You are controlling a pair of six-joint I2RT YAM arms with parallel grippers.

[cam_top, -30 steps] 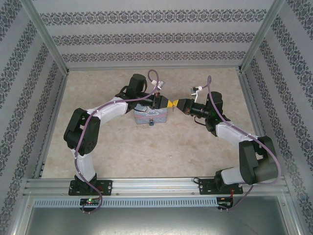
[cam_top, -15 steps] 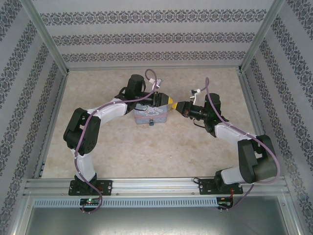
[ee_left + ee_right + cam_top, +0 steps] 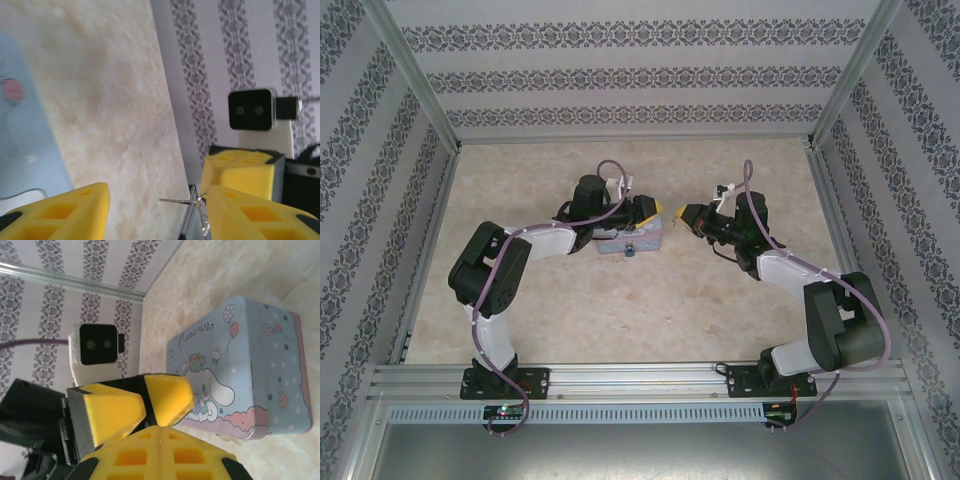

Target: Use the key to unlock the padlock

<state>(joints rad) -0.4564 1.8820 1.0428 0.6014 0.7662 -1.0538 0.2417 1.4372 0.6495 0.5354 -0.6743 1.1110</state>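
The key (image 3: 177, 201) looks bare metal, the tin (image 3: 240, 370) glossy, the table (image 3: 620, 300) matt.

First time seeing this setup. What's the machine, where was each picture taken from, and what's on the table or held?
Two robot arms, left arm and right arm, are bolted to a table. One camera looks down from above; one sits on each wrist, so its own yellow jaws show up close. On the table stands a light-blue cartoon tin, a tiny blue padlock at its near side. The left jaws stand open, holding nothing. The right jaws are shut and seem to pinch a thin metal key.
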